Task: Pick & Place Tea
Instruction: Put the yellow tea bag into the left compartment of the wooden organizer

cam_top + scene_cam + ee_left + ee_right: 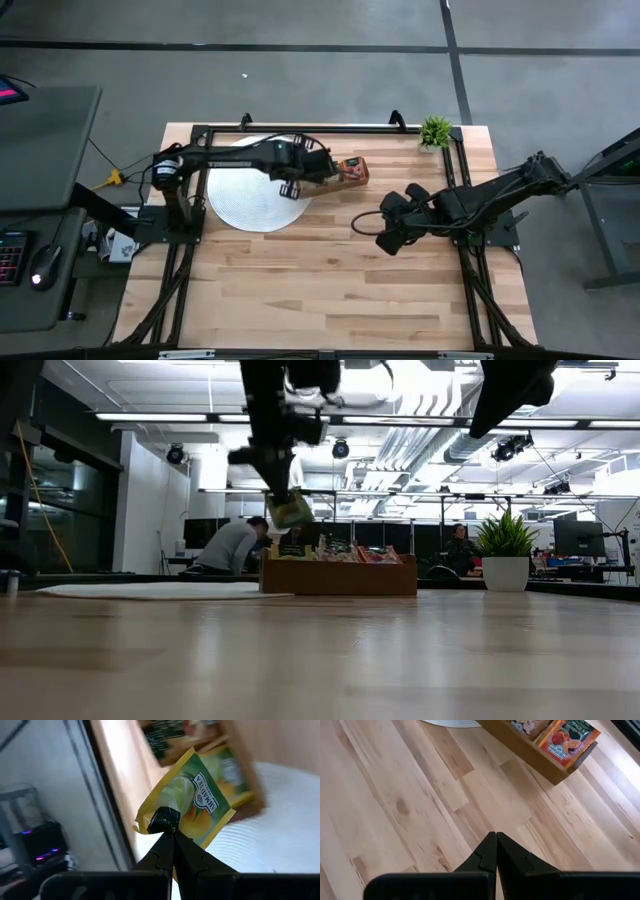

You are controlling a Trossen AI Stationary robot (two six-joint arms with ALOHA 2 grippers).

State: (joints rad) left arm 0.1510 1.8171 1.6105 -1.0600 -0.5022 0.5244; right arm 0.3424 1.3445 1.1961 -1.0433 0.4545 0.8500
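A brown wooden tray [352,172] at the table's far middle holds several tea packets [345,553]; a red one [572,740] leans in one end compartment. My left gripper [172,832] is above the tray's left end [285,575], shut on a green-and-yellow tea packet [200,802]. In the low view this packet [290,512] hangs clear above the tray. My right gripper [496,836] is shut on nothing, held above bare wood [385,240] near the tray's right side. My left gripper pinches the packet between its two fingers at one corner, on the dark patch [162,819]. The fingers slant down from the table's left. The packet sits tilted at the fingertips, crumpled at the held corner, lifted clear of the tray and table.
A round white mat [255,195] lies left of the tray, under my left arm. A small potted plant [435,130] stands at the far right corner. A black frame [300,130] runs along the table's edges. Bare wood covers the near half [330,290]. People sit in the room behind [232,548].
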